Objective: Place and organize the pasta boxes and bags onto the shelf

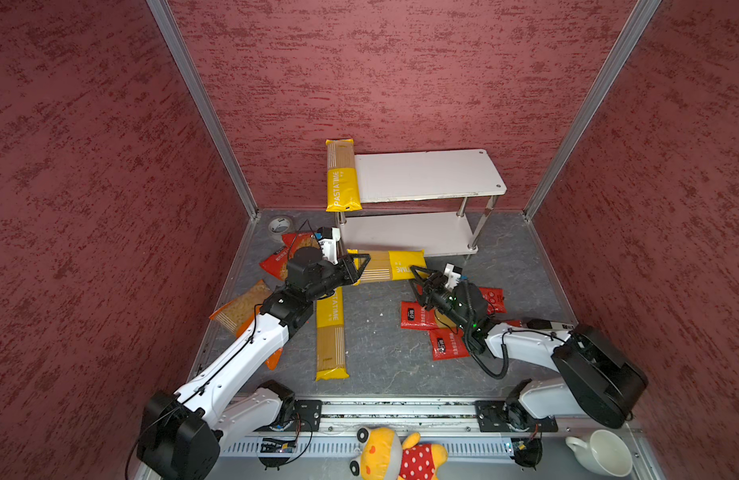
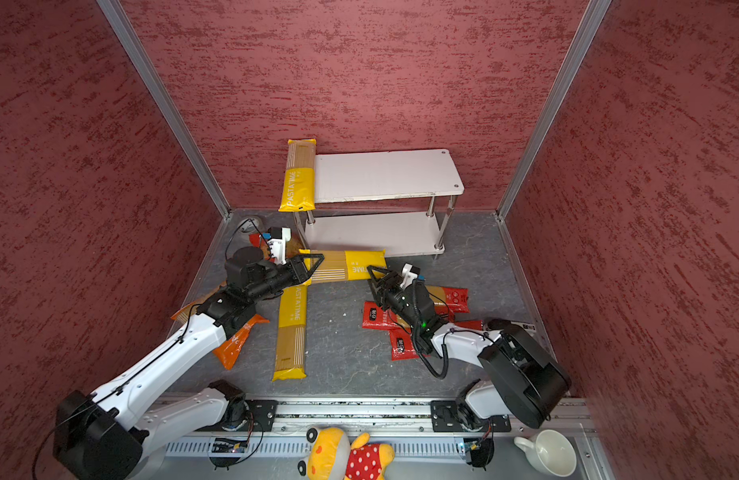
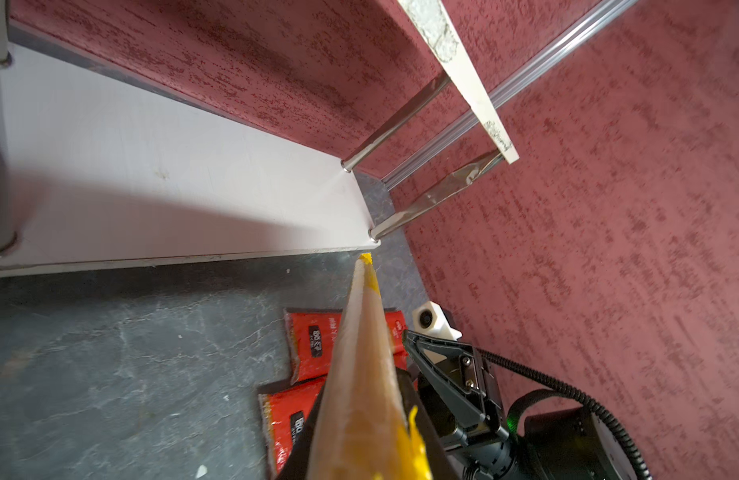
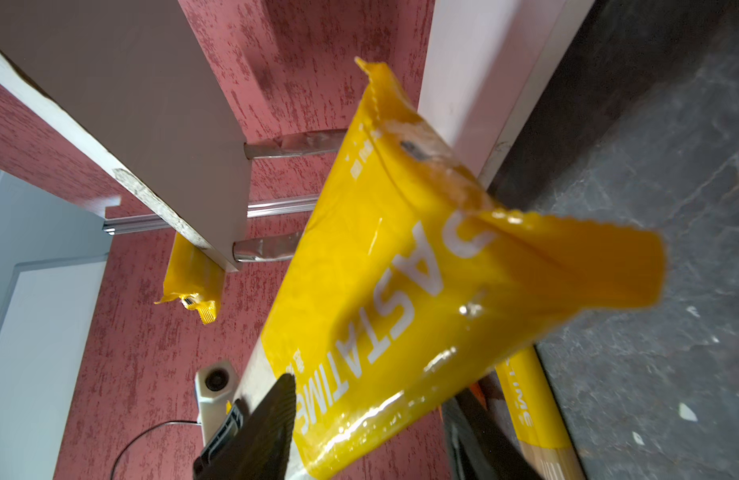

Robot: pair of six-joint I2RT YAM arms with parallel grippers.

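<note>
Top views both look down into a booth with textured dark-red walls (image 1: 401,75) on three sides, joined by aluminium corner posts (image 1: 201,108). The counter (image 1: 380,345) is a dark grey, slate-patterned sheet with a few white crumbs on it.

The shelf (image 1: 426,174) (image 2: 384,174) stands against the back wall, and both its white boards are mostly bare. One yellow pack (image 1: 342,176) lies across the left end of the shelf's top board and overhangs its front edge.

A second yellow pack, the held pack (image 1: 390,265) (image 4: 401,291), stretches sideways just in front of the shelf's lower board. The left tool (image 1: 361,264) (image 2: 316,264) is clamped on its clear, striped end. In the left wrist view the pack runs out from between the fingers towards the shelf's right front leg. The right tool (image 1: 413,277) (image 2: 370,277) sits at the printed yellow end with its jaws spread wide. In the right wrist view that end hangs between the fingers, lifted off the counter.

A third yellow pack (image 1: 330,332) lies on the counter in front of the shelf, pointing away from it. The red spaghetti packs (image 1: 415,316) lie well in front of the shelf's right half, under the right arm. An orange bag (image 1: 239,307) and red short-pasta bags (image 1: 276,262) lie left of the shelf, with a tape roll (image 1: 279,225) near its left rear leg.
</note>
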